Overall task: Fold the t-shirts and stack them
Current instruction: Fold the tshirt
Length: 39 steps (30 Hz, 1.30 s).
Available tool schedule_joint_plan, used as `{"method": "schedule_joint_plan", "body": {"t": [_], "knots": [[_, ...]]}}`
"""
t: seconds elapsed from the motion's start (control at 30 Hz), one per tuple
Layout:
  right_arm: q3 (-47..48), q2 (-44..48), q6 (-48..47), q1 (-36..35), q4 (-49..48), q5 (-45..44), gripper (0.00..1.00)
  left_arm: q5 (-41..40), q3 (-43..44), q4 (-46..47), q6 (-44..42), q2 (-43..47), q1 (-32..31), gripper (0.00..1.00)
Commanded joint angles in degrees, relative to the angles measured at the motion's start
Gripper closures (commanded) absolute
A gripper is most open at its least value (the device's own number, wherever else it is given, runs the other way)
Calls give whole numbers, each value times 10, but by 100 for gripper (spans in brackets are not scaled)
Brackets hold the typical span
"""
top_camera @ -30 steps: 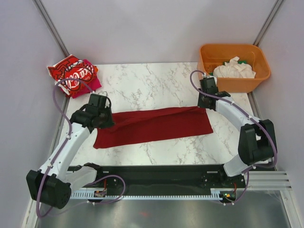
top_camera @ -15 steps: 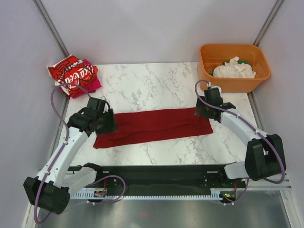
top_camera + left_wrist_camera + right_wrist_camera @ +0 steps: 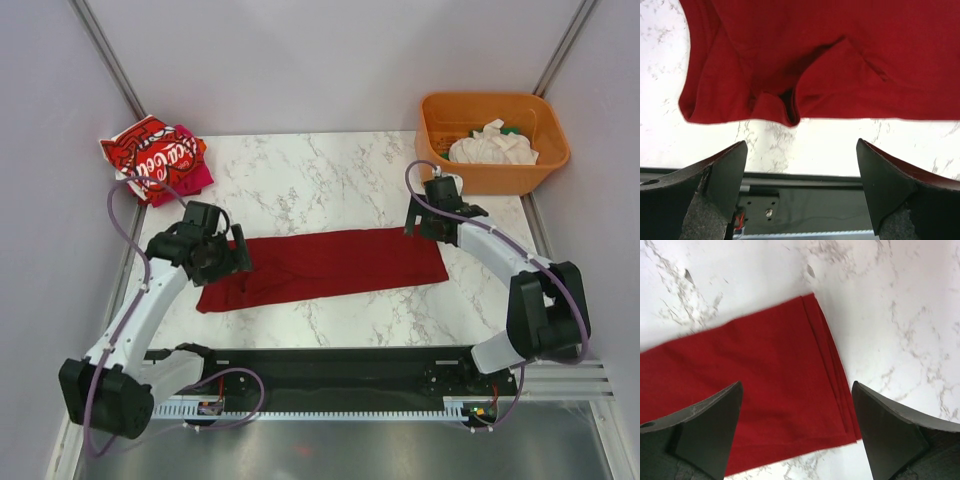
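Observation:
The dark red t-shirt [image 3: 322, 265] lies folded into a long strip across the middle of the marble table [image 3: 330, 170]. My left gripper [image 3: 234, 260] hovers open over its left end; in the left wrist view the rumpled sleeve end [image 3: 790, 100] shows beyond my empty left gripper [image 3: 802, 185]. My right gripper [image 3: 417, 222] hovers open over the strip's right end, and the right wrist view shows the layered hem [image 3: 832, 375] between the spread fingers of that gripper [image 3: 797, 430]. A bright red lettered tee [image 3: 150, 155] lies on a magenta one [image 3: 196, 178] at the back left.
An orange tub [image 3: 492, 102] stands at the back right with a white tee [image 3: 492, 146] crumpled inside. Grey walls close the table on three sides. A black rail [image 3: 320, 365] runs along the near edge between the arm bases.
Both grippers have opened and let go of the dark red shirt's ends, which now lie on the table. Both arms shifted slightly and stay near the ends.

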<state>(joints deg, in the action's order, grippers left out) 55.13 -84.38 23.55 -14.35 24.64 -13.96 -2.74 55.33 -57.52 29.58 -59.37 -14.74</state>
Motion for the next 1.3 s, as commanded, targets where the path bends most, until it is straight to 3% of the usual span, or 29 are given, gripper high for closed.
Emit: {"method": "schedule_joint_plan", "body": {"t": [0.0, 0.1, 0.33, 0.57, 0.63, 0.7, 0.73, 0.77, 0.8, 0.83, 0.87, 0.9, 0.93, 0.97, 1.13, 1.27], "knots": [[48, -49, -12, 2, -12, 6, 2, 47, -35, 73, 29, -35, 65, 3], [84, -88, -18, 5, -10, 17, 2, 53, -46, 109, 20, -82, 109, 5], [112, -175, -28, 51, -10, 73, 2, -44, -20, 140, 5, -192, 135, 9], [88, -216, -15, 59, -37, 116, 3, -31, 10, 142, -5, -335, 147, 5], [65, -212, -11, 59, -51, 123, 8, -22, 14, 142, -6, -368, 147, 5], [38, -202, -11, 59, -64, 139, 17, -29, 17, 142, -4, -384, 147, 15], [31, -198, -10, 58, -71, 139, 32, -34, 19, 142, -3, -389, 147, 21], [23, -187, -9, 58, -74, 138, 39, -39, 22, 141, -1, -401, 160, 41], [16, -183, -10, 56, -76, 153, 46, -41, 25, 141, -1, -406, 161, 52], [3, -178, -10, 56, -79, 154, 60, -43, 29, 142, -1, -412, 161, 59], [-2, -167, -14, 56, -80, 154, 68, -43, 36, 141, -1, -422, 161, 82], [-6, -163, -14, 56, -81, 155, 76, -40, 43, 141, -7, -426, 161, 96], [-13, -156, -11, 56, -82, 167, 95, -30, 52, 141, -9, -428, 161, 98], [-17, -151, -8, 54, -82, 178, 100, -31, 58, 142, -9, -428, 161, 98], [-68, -86, 32, -9, -96, 222, 100, -35, 159, 144, -9, -469, 133, 98], [-142, 32, 74, -50, -101, 237, 100, 8, 341, 128, -37, -556, 98, 98]]}}
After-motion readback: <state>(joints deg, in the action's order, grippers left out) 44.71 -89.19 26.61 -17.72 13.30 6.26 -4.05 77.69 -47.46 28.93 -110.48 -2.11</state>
